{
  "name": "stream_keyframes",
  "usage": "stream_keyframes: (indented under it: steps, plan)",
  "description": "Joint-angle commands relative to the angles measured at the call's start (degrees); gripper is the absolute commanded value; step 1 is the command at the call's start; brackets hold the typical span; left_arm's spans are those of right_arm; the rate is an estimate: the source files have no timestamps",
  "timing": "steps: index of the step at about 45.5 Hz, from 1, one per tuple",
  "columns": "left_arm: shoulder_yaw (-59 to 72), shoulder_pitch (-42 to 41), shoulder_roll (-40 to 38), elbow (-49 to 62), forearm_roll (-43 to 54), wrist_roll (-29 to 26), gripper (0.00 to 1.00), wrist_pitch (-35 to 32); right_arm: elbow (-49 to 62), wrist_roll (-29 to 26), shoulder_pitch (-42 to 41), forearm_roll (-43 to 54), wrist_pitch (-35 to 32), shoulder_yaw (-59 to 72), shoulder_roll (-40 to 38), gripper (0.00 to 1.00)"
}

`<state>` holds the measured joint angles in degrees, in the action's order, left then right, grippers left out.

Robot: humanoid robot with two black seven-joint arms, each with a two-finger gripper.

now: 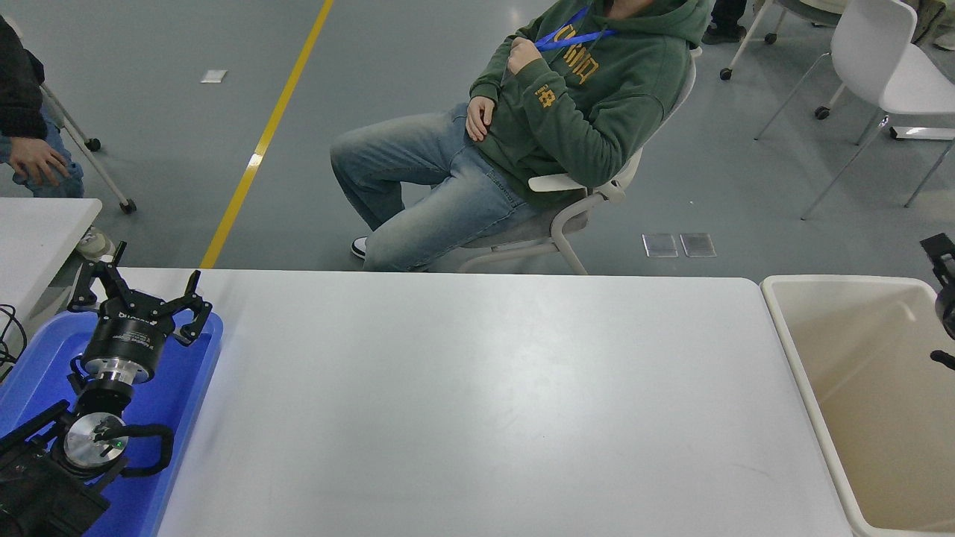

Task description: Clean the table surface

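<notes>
The table surface (477,395) is a large plain white top that fills the middle of the head view, with nothing lying on it. My left gripper (149,280) is parked at the lower left, over the blue tray (190,388), with its fingers spread open and nothing between them. Only a small black part of my right arm (944,287) shows at the right edge, above the beige bin; it is part of the gripper.
A beige plastic bin (809,373) stands against the table's right end. A smaller white table corner (37,231) sits at the far left. A person in a green hoodie (574,97) sits on a chair beyond the far edge. Another person's hand (33,160) shows at the upper left.
</notes>
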<state>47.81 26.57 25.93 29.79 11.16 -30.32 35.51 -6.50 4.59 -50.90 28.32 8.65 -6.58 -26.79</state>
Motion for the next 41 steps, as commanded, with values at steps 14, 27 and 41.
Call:
stream_keyframes:
  steps: [14, 27, 41]
  plan:
    - [0.00, -0.03, 0.00, 0.00, 0.00, 0.00, 1.00, 0.00, -9.14, 0.33, -0.77, -5.90, 0.14, -1.06, -0.28, 1.00]
    - [0.00, 0.06, 0.00, 0.00, 0.00, 0.00, 1.00, 0.00, -16.26, 0.42, -0.69, -15.40, 0.13, -7.03, -0.19, 1.00]
    - [0.00, 0.06, 0.00, 0.00, 0.00, 0.00, 1.00, 0.00, -28.73, 0.42, 1.07, -16.80, -0.04, -16.09, 0.25, 1.00]
